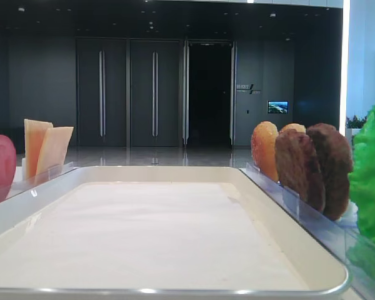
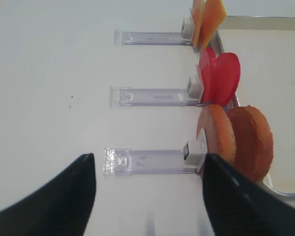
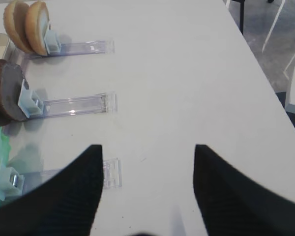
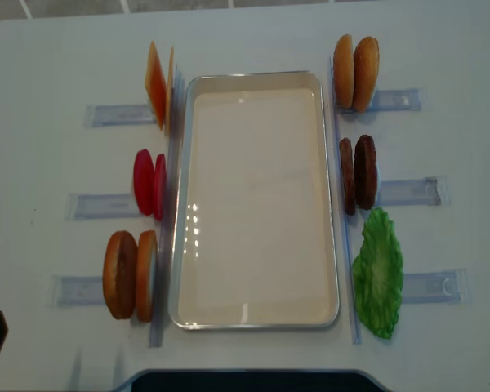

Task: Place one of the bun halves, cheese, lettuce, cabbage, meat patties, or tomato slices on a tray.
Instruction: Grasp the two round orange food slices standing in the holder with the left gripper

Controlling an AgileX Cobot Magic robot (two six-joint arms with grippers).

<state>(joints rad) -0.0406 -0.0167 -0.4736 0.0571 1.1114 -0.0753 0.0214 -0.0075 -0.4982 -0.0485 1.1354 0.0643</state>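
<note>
The tray (image 4: 254, 208) lies bare in the middle of the table (image 4: 253, 41); cheese (image 4: 157, 84), tomato slices (image 4: 149, 184) and bun halves (image 4: 131, 273) stand upright in holders along its left side — more bun halves (image 4: 355, 61), meat patties (image 4: 358, 173) and lettuce (image 4: 379, 273) along its right; the left gripper (image 2: 148, 196) and the right gripper (image 3: 147, 191) both hover with jaws spread wide, holding nothing.
</note>
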